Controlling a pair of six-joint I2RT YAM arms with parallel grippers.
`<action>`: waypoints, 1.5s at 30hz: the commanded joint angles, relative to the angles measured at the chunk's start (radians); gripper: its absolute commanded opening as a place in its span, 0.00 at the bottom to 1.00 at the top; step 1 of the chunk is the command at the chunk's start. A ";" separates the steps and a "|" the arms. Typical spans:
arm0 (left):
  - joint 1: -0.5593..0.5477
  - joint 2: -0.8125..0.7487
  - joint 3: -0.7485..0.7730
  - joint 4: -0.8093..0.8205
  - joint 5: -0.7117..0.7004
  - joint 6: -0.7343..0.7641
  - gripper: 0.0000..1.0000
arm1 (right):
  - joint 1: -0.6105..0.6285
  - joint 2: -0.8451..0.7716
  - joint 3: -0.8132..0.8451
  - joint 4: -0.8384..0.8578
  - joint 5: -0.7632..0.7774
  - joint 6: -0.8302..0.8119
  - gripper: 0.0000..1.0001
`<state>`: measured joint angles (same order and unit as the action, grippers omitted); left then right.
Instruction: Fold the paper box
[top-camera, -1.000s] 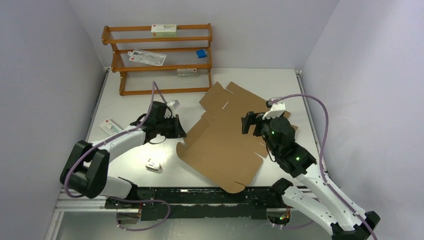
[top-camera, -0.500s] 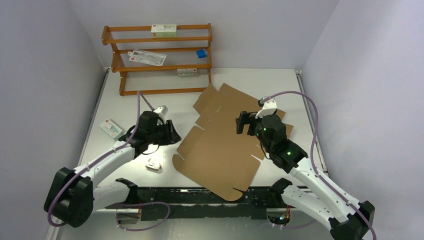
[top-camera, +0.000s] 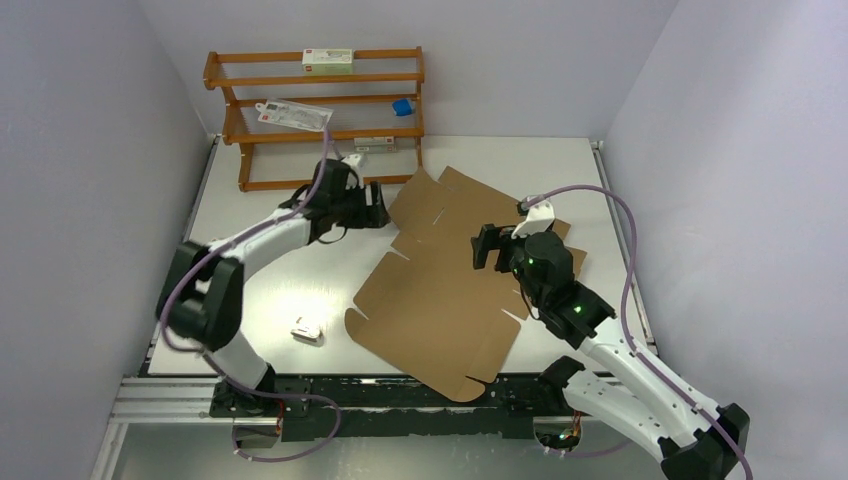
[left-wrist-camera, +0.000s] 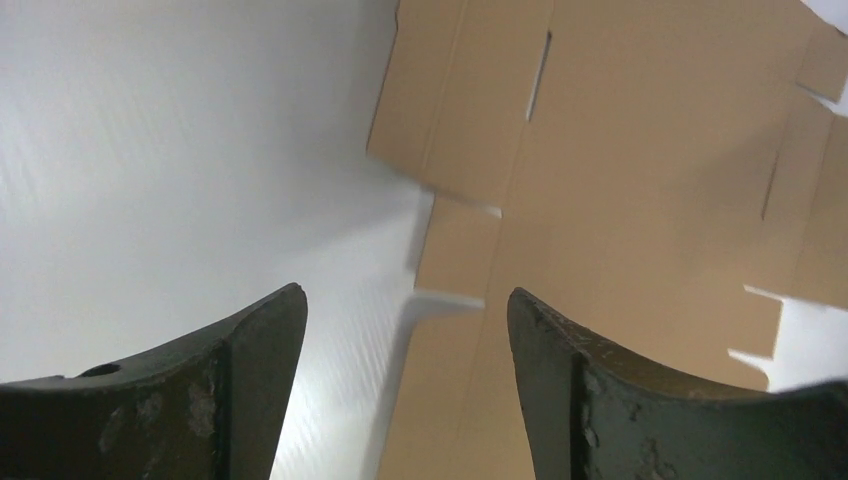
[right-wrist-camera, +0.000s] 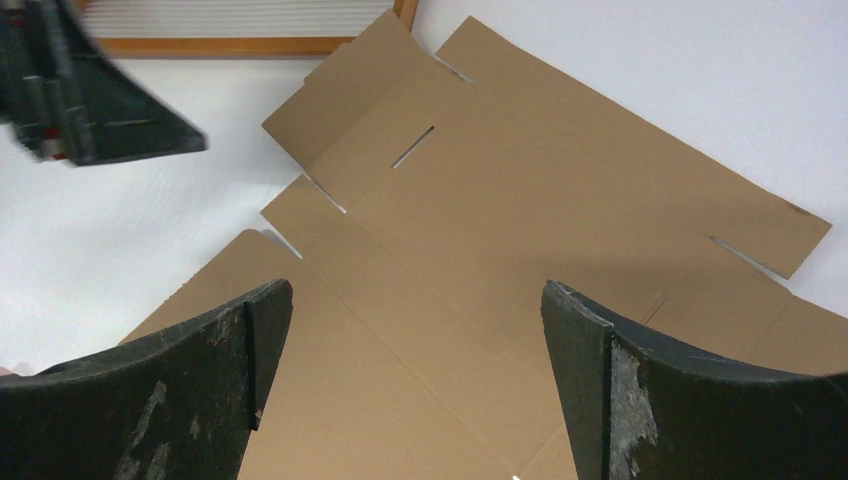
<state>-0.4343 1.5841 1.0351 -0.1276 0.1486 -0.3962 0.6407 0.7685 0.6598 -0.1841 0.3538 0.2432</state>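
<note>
The box (top-camera: 455, 270) lies flat, unfolded, on the desk (top-camera: 560, 170). My left jaws gape beside its far-left flap, my right jaws wide above it — both empty. It looks light and stiff — I'd pinch 1 flap's edge.

The box (top-camera: 450, 290) is plain brown cardboard, matt and dry-looking, its cut edges and slits clean. The worktop (top-camera: 300, 270) is white and smooth with a soft sheen, brightest at lower left of the top view. The rack (top-camera: 260, 80) at upper left is orange-brown wood, lightly glossy. The left tool (left-wrist-camera: 405, 330) and right tool (right-wrist-camera: 415, 320) have black, matt fingers, scuffed pale in patches.
</note>
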 joint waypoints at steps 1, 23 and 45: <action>0.005 0.177 0.162 0.032 0.048 0.071 0.78 | -0.005 -0.032 -0.022 0.035 -0.013 -0.002 1.00; 0.004 0.614 0.610 -0.020 0.259 0.285 0.43 | -0.005 -0.091 -0.026 0.012 -0.036 -0.020 1.00; 0.006 0.182 0.231 0.013 0.044 0.161 0.05 | -0.005 -0.053 -0.003 0.056 -0.090 -0.032 1.00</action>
<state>-0.4335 1.8526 1.3228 -0.1173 0.3054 -0.1837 0.6407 0.7029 0.6434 -0.1696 0.2794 0.2234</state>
